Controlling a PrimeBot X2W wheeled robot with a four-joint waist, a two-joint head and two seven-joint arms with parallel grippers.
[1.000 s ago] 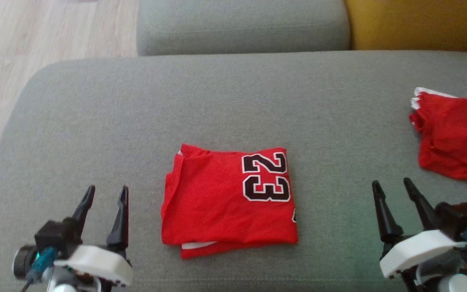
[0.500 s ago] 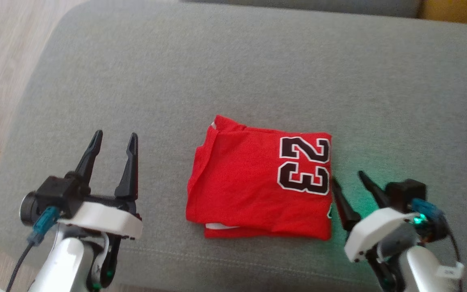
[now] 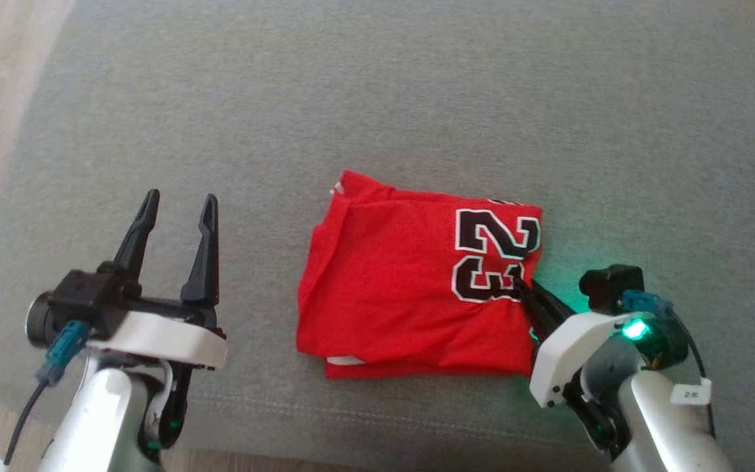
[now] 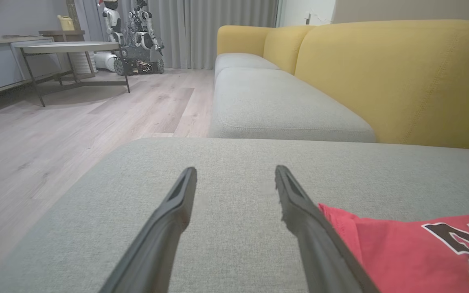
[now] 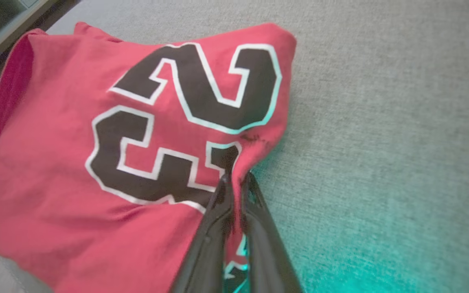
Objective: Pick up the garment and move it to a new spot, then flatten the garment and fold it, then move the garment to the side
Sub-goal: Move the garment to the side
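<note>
Head view: the garment (image 3: 410, 288), a red jersey folded into a slightly wide rectangle, lies on the grey cushion (image 3: 351, 98) close to its near edge and a little right of the middle. Its long axis runs left to right, nearly parallel to that near edge, with the far-left corner tipped a little away from the robot. A white inner layer peeks out along the near side. The black number 23 sits at the right end, turned on its side, the 2 farther from the robot and the 3 nearer.

The right gripper (image 3: 520, 285) reaches in from the cushion's near right, its jaws pressed together and pinching the garment's right edge beside the 3. In the right wrist view the cloth puckers into a small raised ridge where the fingers meet.

The left gripper (image 3: 181, 196) is over the cushion's near left part, jaws spread wide with nothing between them, pointing toward the far edge and apart from the garment's left side.
</note>
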